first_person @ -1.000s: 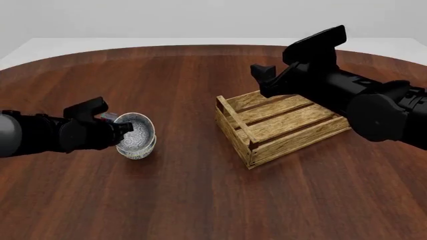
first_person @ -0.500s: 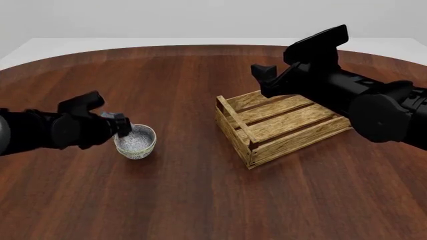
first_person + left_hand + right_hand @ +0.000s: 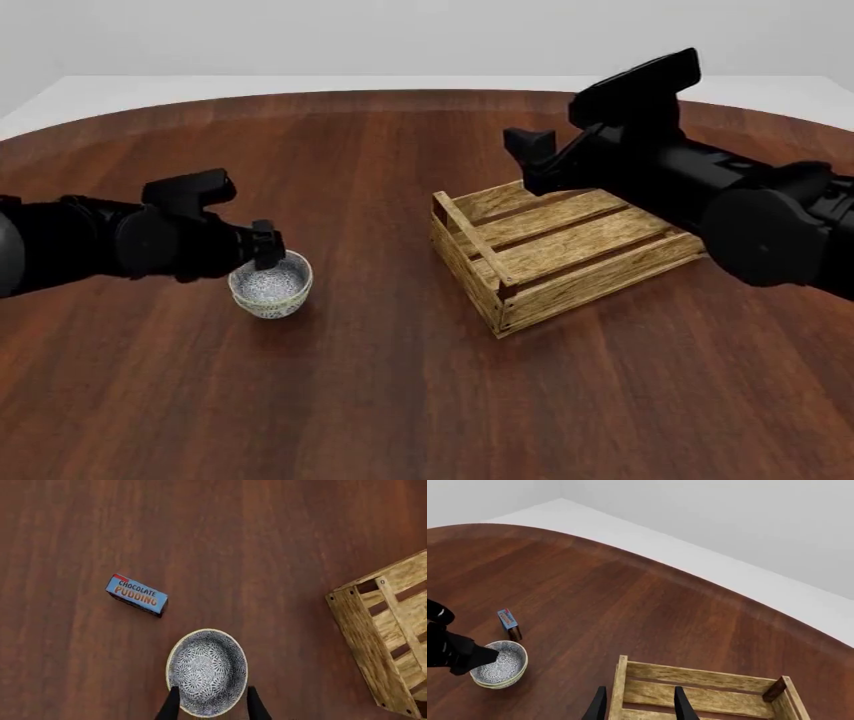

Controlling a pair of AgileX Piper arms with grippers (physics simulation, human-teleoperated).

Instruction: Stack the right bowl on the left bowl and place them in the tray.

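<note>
Now the open, empty left gripper [image 3: 267,243] has risen above the stacked bowls [image 3: 271,284].

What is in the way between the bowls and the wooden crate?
Nothing visible. Bare table lies between the stacked bowls and the tray. The pudding box sits on the bowls' other side, away from the tray.

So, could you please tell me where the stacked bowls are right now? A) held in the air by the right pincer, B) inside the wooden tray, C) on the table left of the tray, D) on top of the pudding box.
C: the stacked bowls rest on the table, left of the tray, with the left pincer at their rim.
</note>
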